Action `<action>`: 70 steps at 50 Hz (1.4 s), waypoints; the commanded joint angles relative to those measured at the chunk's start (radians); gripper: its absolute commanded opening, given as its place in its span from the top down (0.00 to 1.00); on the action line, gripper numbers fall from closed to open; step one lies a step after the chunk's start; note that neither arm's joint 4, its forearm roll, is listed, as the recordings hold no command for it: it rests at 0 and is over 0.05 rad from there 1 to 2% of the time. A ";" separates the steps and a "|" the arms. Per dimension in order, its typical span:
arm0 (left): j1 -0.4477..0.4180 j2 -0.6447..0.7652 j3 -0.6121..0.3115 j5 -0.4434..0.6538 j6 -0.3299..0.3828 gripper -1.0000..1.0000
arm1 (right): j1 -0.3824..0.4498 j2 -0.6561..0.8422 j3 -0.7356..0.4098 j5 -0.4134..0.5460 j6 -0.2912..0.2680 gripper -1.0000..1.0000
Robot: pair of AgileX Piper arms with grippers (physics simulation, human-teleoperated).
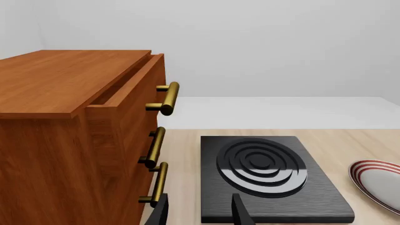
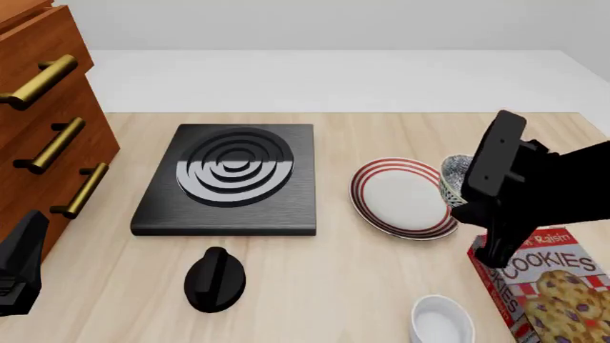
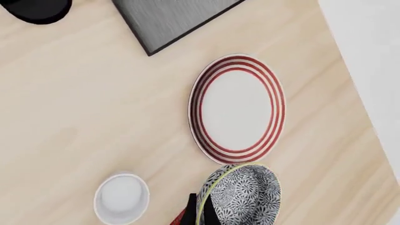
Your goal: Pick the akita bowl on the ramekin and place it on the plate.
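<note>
The speckled black-and-white akita bowl [image 3: 244, 197] hangs just off one edge of the red-ringed plate [image 3: 237, 108], with my right gripper [image 3: 200, 212] shut on its rim. In the front view the akita bowl [image 2: 455, 174] peeks out from behind my right arm [image 2: 533, 186], right of the plate [image 2: 398, 196]. The white ramekin [image 2: 441, 321] stands empty near the front edge, also visible as the ramekin [image 3: 122, 197] beside the bowl. My left gripper [image 1: 200, 213] is open with nothing in it, facing the stove burner, far left of the bowl.
A black stove burner slab [image 2: 233, 175] lies left of the plate, with a black knob [image 2: 214, 279] in front of it. A wooden drawer cabinet [image 2: 48, 121] with brass handles fills the left side. A cookies box [image 2: 543, 286] lies at the front right, next to the ramekin.
</note>
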 commanded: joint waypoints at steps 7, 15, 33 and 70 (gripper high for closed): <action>0.000 0.000 0.000 0.000 0.000 0.00 | -0.046 0.137 -0.045 -0.110 -0.052 1.00; 0.000 0.000 0.000 0.000 0.000 0.00 | -0.063 0.213 -0.083 -0.144 -0.076 1.00; 0.000 0.000 0.000 0.000 0.000 0.00 | -0.070 0.326 -0.185 -0.150 -0.083 1.00; 0.000 0.000 0.000 0.000 0.000 0.00 | -0.051 0.501 -0.302 -0.199 -0.067 1.00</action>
